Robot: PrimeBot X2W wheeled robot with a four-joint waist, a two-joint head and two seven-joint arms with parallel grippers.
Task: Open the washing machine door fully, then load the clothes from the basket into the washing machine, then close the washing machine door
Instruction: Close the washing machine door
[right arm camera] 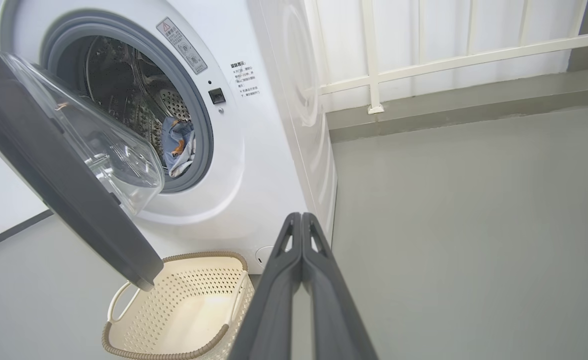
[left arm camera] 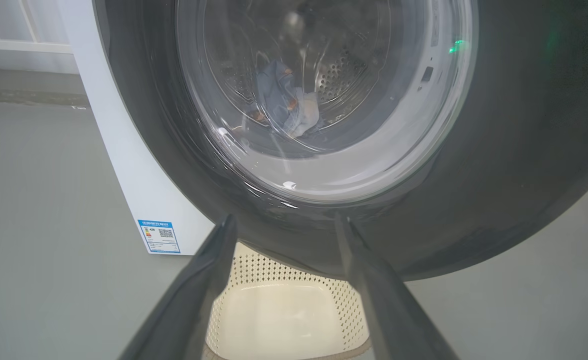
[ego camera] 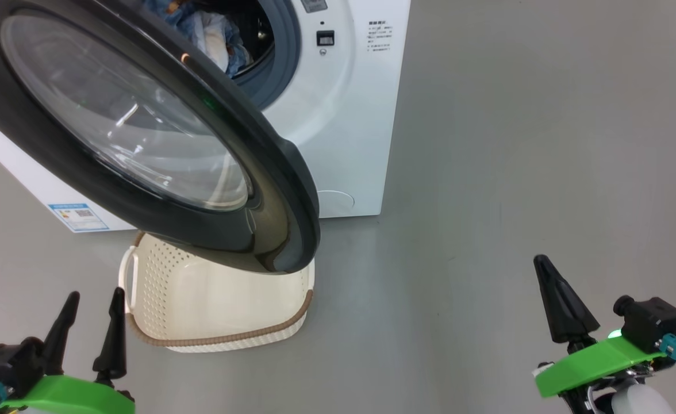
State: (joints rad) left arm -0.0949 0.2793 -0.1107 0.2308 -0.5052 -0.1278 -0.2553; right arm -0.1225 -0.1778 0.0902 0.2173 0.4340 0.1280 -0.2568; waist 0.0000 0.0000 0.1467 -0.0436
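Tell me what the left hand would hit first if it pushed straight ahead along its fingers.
Most likely the washer door: from the wrist camera the open left hand aims at the door's lower black rim, with the basket lying below that line. Depth is hard to judge.

washing machine (right arm camera: 254, 165): white
gasket (right arm camera: 203, 135): grey-blue
drum (right arm camera: 169, 102): dimpled steel
door (ego camera: 142, 132): glossy black rim, clear glass
basket (ego camera: 160, 287): cream, perforated, brown rim
clothes (right arm camera: 176, 142): light blue, orange prints
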